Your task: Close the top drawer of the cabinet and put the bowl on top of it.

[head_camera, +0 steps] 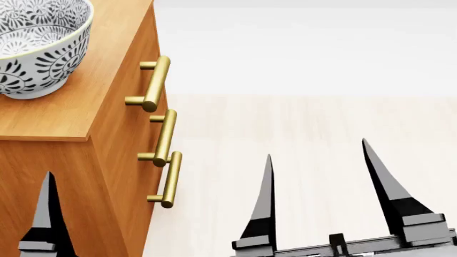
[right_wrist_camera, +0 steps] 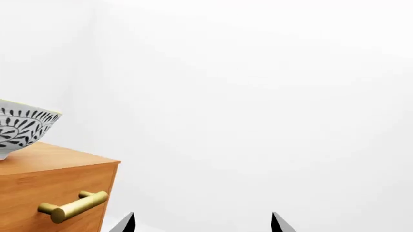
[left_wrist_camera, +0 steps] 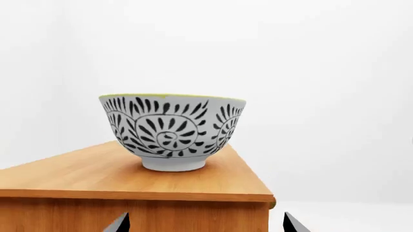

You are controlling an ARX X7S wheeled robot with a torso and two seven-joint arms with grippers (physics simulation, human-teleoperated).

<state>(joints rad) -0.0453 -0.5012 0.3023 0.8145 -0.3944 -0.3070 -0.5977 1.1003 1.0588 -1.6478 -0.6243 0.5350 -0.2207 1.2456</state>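
right end effector (head_camera: 318, 184) hangs low over the pale floor, its two black fingers spread wide with nothing between them. left end effector (head_camera: 48, 214) shows only one dark finger in the head view, against the cabinet's side; the left wrist view shows two tips set apart and empty, so i read it as open too.

out from there, the boxy orange-brown wood-grain cabinet (head_camera: 64, 115), and up on its flat lid sits the round deep white bowl with the black floral spiral pattern (left_wrist_camera: 171, 130), upright, near the front corner. the top drawer (head_camera: 137, 59), highest front with its brass bar handle (head_camera: 153, 83), looks flush with the two below, so shut by my reckoning.

that bowl reads as glazed ceramic: stiff, slick, breakable, best pinched at the rim.

its far edge is cut off in the head view, and the drawer seams are hard to make out.
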